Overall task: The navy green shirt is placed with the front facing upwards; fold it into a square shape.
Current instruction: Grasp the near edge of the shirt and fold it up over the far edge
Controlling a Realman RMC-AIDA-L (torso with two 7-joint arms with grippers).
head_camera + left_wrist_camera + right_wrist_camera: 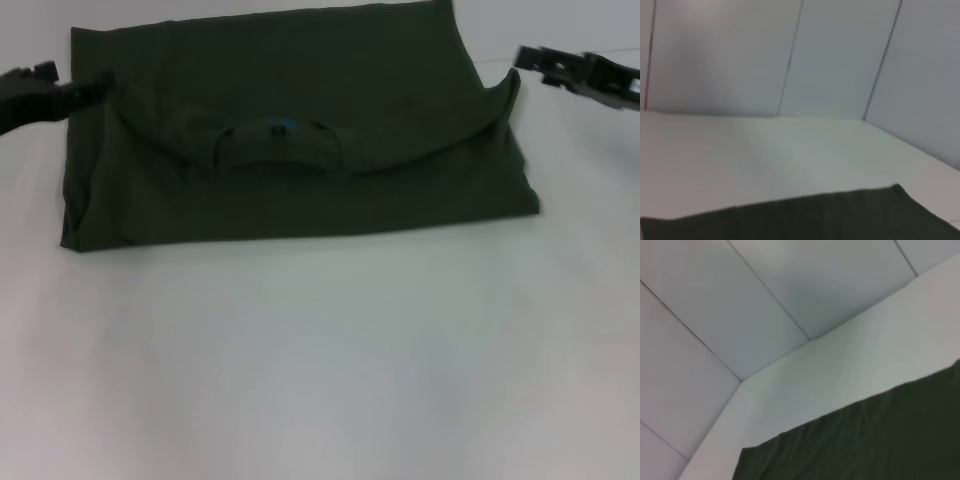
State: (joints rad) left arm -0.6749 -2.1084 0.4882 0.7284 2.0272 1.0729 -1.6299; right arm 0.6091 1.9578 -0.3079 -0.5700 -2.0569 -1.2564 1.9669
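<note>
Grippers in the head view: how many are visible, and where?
2: left gripper at the navy green shirt's far left edge; right gripper just off its far right corner.

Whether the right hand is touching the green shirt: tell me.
Apart. In the head view the right hand sits beside the green shirt's raised corner, with a strip of white table showing between its tips and the cloth.

The white table point(320, 360) bears the navy green shirt point(290, 170) (folded, seemingly).
</note>
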